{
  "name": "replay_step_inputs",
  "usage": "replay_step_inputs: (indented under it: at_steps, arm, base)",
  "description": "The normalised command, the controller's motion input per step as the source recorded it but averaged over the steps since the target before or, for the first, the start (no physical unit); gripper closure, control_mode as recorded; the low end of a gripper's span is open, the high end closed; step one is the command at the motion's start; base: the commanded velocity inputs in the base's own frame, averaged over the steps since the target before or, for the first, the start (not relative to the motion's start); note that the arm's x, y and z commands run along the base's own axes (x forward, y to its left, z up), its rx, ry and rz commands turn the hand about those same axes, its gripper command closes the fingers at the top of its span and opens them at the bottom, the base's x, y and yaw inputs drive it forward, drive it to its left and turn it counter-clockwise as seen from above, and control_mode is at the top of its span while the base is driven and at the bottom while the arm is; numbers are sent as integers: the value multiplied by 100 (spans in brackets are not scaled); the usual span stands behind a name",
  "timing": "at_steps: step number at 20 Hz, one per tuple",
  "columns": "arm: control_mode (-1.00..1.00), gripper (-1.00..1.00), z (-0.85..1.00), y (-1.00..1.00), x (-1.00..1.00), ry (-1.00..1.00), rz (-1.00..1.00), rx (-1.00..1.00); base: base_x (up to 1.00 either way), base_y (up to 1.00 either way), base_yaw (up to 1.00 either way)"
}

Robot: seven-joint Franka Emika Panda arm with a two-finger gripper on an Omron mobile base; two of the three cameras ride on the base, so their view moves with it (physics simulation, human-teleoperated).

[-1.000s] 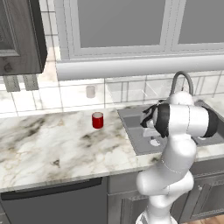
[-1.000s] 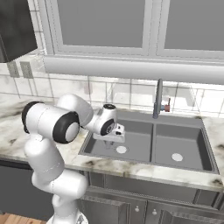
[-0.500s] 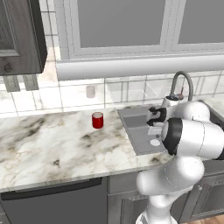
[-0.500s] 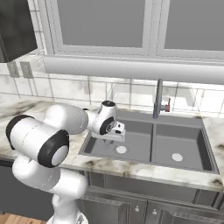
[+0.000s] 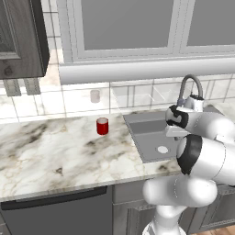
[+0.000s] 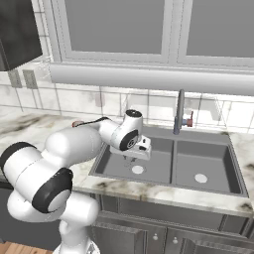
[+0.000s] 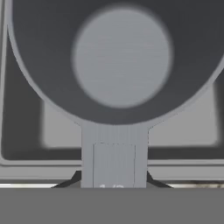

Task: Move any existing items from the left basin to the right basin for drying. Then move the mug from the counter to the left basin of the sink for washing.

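Hand view: pincer (image 7: 113, 186) pinching the straight handle of the small grey metal cup-like vessel (image 7: 118, 61), above the grey sink (image 6: 163, 171). Left base view adds the small bright red mug (image 5: 102, 126) on the marble table (image 5: 55, 156), left of the sink.

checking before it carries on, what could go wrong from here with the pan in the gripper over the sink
1. The gripper seems to hold the grey pan only by its handle end, so the bowl's weight might tilt or slip it out.
2. It hangs above the left basin; crossing to the right basin too low could strike the divider.
3. The tap stands behind the divider, so a swing could clip it.
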Motion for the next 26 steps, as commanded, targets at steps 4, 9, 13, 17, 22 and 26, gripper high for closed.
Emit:
replay_step_inputs:
  at_steps: [4, 9, 13, 17, 22, 26]
  arm:
    - [-100, 100, 27, -28, -35, 0, -3, 1]
    - [-100, 100, 23, -33, -30, 0, -3, 0]
    - [-100, 100, 17, -43, -25, 0, -3, 1]
    - [-100, 100, 5, -52, -19, 0, -2, 1]
    - [-100, 100, 0, -60, -8, 0, -2, 0]
    - [-100, 100, 1, -61, 0, 0, -3, 0]
  base:
    - [0, 0, 0]
    - [0, 0, 0]
    - [0, 0, 0]
    - [0, 0, 0]
    - [0, 0, 0]
    - [0, 0, 0]
